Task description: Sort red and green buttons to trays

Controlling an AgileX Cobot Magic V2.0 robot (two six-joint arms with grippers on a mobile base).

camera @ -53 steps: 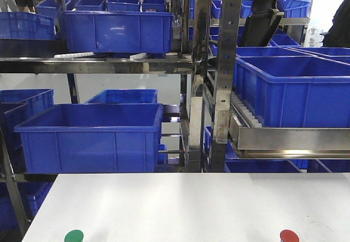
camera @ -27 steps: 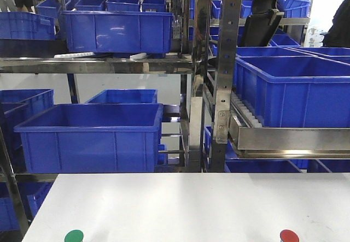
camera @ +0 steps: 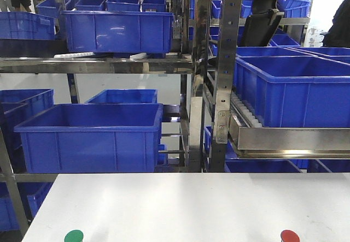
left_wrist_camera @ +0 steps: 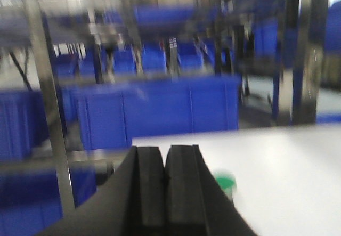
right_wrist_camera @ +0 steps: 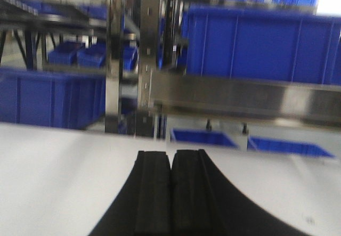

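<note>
Green button (camera: 74, 236), red button (camera: 289, 235), both jaws closed, empty

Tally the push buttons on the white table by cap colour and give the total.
Green-capped button: 1
Red-capped button: 1
Total: 2

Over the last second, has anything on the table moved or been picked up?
Nothing visibly changed in the front view. The green button and the red button sit in the same spots on the white table, untouched, and neither arm has entered that view. The blue crates on the racks behind are also as they were.
</note>
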